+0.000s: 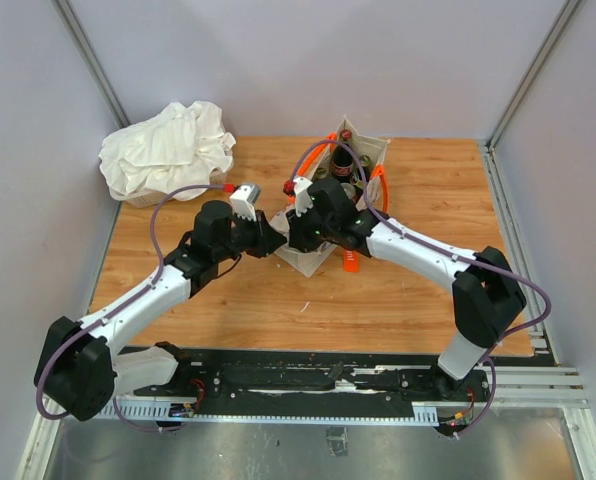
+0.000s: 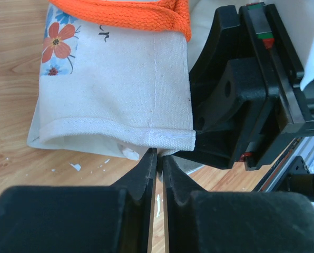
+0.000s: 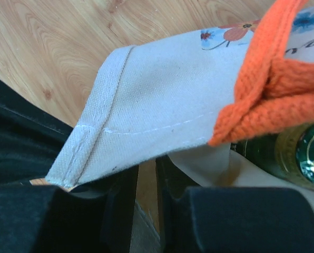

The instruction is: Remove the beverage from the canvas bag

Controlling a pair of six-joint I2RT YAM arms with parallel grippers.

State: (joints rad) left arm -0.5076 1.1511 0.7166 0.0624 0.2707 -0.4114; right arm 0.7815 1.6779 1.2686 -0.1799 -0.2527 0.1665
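The bag (image 1: 370, 152) stands by the middle of the table's (image 1: 278, 310) far edge, a dark bottle (image 1: 340, 162) upright inside. The left gripper (image 2: 158, 154) is nearly shut at its hem. The right gripper (image 3: 146, 174) hides its tips under canvas, grip impossible to tell. Script on the floral print (image 2: 57, 45) is cut off, unreadable; the green cap (image 3: 312, 155) shows a blurred emblem. A cloth bundle (image 1: 168, 148) fills the far left corner.

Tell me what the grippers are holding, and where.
The left gripper and right gripper are nearly shut at the hemmed edge of the canvas bag; whether either pinches it cannot be told.
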